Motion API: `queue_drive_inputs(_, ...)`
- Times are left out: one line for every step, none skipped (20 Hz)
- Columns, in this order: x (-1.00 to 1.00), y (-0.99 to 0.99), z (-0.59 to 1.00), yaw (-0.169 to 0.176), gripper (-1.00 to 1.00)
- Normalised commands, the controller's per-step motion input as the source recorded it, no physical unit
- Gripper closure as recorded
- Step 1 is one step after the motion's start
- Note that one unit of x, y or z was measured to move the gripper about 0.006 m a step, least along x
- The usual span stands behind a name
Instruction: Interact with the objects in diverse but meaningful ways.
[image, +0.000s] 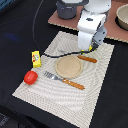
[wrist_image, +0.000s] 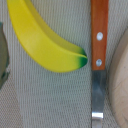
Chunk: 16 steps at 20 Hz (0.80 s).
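Observation:
A yellow banana (wrist_image: 42, 40) with a green tip lies on the striped placemat, close beneath the wrist camera. Next to it lies the wooden-handled knife (wrist_image: 99, 30). No fingers show in the wrist view. In the exterior view my gripper (image: 89, 49) hangs low over the placemat's far edge, beside the knife (image: 87, 58). The arm hides its jaws and the banana. The yellow block (image: 36, 58) stands at the placemat's edge on the exterior view's left. The red tomato (image: 31, 77) lies in front of it. The sausage is out of view.
The tan plate (image: 68, 66) sits mid-placemat, with the fork (image: 62, 80) in front of it. A dark grey pot (image: 67, 7) and a bowl (image: 122, 15) stand on a brown board (image: 112, 27) at the back. The plate's rim (wrist_image: 122, 85) shows beside the knife blade.

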Motion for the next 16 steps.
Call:
queue_drive_inputs(-0.16,0.3,-0.03,0.072,-1.0)
queue_drive_inputs(-0.16,0.28,-0.04,0.071,-1.0)
queue_drive_inputs(-0.14,0.27,-0.06,0.07,-1.0)
queue_drive_inputs(-0.13,0.24,-0.09,0.068,-1.0)
queue_drive_inputs(-0.13,0.18,-0.13,0.06,-1.0)
queue_drive_inputs(-0.09,0.13,-0.14,0.056,-1.0)
queue_drive_inputs(-0.04,0.05,-0.18,0.047,-1.0)
queue_drive_inputs(0.0,0.0,-0.18,0.041,-1.0)
queue_drive_inputs(0.0,0.0,-0.2,0.041,-1.0)
queue_drive_inputs(0.0,0.0,-0.22,0.048,-1.0)
queue_drive_inputs(0.0,0.01,-0.23,0.077,-1.0)
queue_drive_inputs(0.0,0.0,-0.22,0.092,-1.0)
queue_drive_inputs(0.0,0.02,-0.23,0.13,-1.0)
queue_drive_inputs(0.01,0.02,-0.19,0.129,-1.0)
queue_drive_inputs(0.03,0.0,-0.17,0.14,-1.0)
queue_drive_inputs(0.07,0.02,-0.15,0.134,-1.0)
